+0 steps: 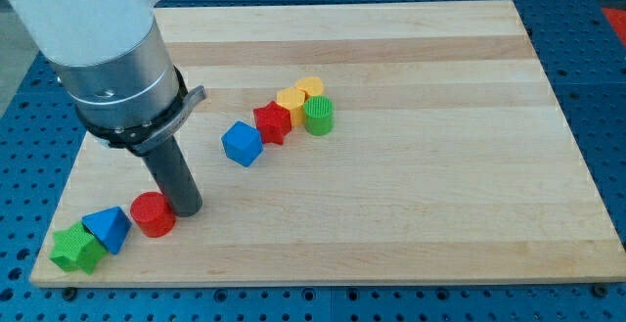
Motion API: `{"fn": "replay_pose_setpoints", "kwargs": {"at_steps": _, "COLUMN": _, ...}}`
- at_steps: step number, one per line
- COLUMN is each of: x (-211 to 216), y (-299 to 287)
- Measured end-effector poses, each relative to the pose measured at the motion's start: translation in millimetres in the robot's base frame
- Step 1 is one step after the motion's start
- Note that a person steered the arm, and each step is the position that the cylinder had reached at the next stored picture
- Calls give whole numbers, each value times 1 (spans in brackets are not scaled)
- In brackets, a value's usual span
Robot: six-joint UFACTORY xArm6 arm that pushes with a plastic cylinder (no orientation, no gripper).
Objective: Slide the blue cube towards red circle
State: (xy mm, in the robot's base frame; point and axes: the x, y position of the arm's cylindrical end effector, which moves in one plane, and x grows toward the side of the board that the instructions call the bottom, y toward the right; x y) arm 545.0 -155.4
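blue blocks (242, 144) (108, 229): 2 | red blocks (273, 123) (153, 214): 2 | yellow blocks (291, 100) (310, 88): 2 | green blocks (318, 115) (76, 249): 2

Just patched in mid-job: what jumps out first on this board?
My tip stands at the view's lower left, right beside the red circle. The blue cube sits apart, up and to the right, heading a diagonal row with a red block, yellow blocks and a green cylinder.

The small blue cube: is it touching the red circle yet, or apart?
Apart. The small blue cube sits up-right of the red circle, bare wood between; my tip is beside the circle.
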Motion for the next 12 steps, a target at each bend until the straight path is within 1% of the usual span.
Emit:
{"fn": "replay_pose_setpoints", "kwargs": {"at_steps": 1, "x": 0, "y": 0}}
{"fn": "replay_pose_setpoints", "kwargs": {"at_steps": 2, "x": -3, "y": 12}}
{"fn": "replay_pose_setpoints", "kwargs": {"at_steps": 5, "x": -6, "y": 13}}
{"fn": "replay_pose_setpoints", "kwargs": {"at_steps": 6, "x": -29, "y": 54}}
{"fn": "replay_pose_setpoints", "kwargs": {"at_steps": 7, "x": -45, "y": 110}}
{"fn": "replay_pose_setpoints", "kwargs": {"at_steps": 8, "x": -83, "y": 100}}
{"fn": "replay_pose_setpoints", "kwargs": {"at_steps": 9, "x": -101, "y": 65}}
{"fn": "replay_pose_setpoints", "kwargs": {"at_steps": 10, "x": -108, "y": 24}}
{"fn": "replay_pose_setpoints", "kwargs": {"at_steps": 11, "x": -93, "y": 22}}
{"fn": "replay_pose_setpoints", "kwargs": {"at_steps": 12, "x": -66, "y": 22}}
